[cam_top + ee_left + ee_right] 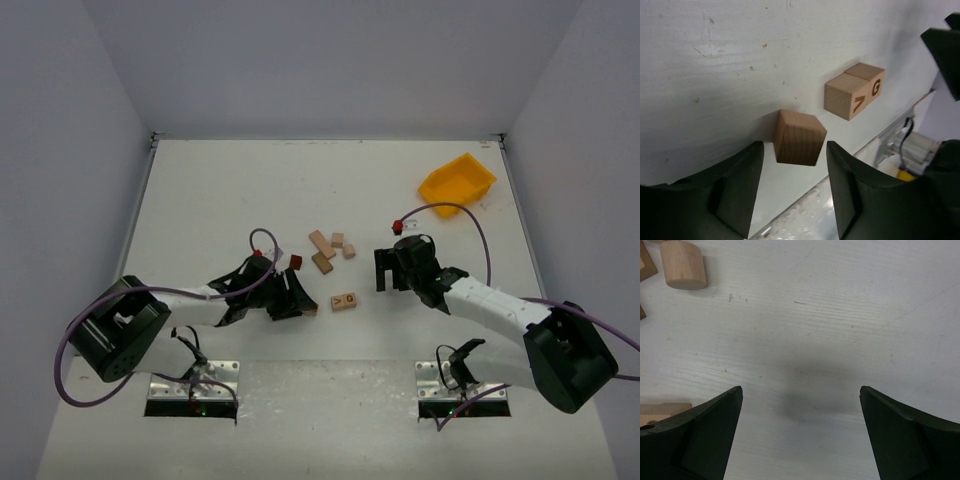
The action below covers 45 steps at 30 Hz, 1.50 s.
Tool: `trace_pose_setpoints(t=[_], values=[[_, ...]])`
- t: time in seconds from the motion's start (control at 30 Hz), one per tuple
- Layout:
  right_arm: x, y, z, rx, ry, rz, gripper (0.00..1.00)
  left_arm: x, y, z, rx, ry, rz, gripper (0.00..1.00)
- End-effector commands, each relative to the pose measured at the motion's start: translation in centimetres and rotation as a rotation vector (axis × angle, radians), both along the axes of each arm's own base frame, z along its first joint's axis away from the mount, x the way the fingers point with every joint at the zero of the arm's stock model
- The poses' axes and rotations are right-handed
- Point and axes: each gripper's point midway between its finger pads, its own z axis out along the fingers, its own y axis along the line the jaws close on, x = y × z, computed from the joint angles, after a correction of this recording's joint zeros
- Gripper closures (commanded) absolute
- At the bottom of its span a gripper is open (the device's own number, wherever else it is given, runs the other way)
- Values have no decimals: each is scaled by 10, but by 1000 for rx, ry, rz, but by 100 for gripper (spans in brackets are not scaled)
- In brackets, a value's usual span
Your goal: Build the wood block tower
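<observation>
Loosely, the left fingers [740, 185] stand part-open around 1 plain pale cube [799, 137]. The cube sits on the surface [715, 60] between the tips with a gap showing beside it, so it is not clamped. Just beyond it lie 2 lettered tan cubes [854, 91], side by side and each marked with 1 dark character. The right fingers [705, 430] are spread wide over bare surface and hold nothing. Farther out, between the 2 arms, 4 pale tan pieces [322, 245] lie in a loose cluster, with 1 dark reddish-brown block [296, 262] at its left edge. That makes 8 wooden pieces, none visibly stacked. 1 yellow bin [457, 183] stands well apart at the far right.
</observation>
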Motion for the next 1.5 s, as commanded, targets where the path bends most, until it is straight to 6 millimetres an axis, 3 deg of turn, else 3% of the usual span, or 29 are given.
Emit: trace_pose_setpoints(t=[0.0,0.07,0.3,0.4,0.47,0.57,0.63,1.17,1.47], values=[[16,3,21,28,-71,-31,1,-3,19,-10,91,29,54,38],[16,4,21,32,-71,-28,1,-4,22,-10,102,26,62,28],[16,5,21,37,-70,-24,1,-4,29,-13,135,31,82,30],[16,5,20,37,-70,-24,1,-3,28,-10,136,22,76,38],[16,5,21,37,-69,-21,1,-2,28,-9,143,20,74,49],[16,6,20,34,-62,-15,1,-4,31,-9,164,17,80,75],[14,6,18,35,-53,-9,1,-7,34,-10,172,24,87,81],[14,9,16,34,-44,4,1,-13,32,4,145,-25,60,84],[14,8,17,32,-47,2,1,-1,6,11,99,-54,32,86]])
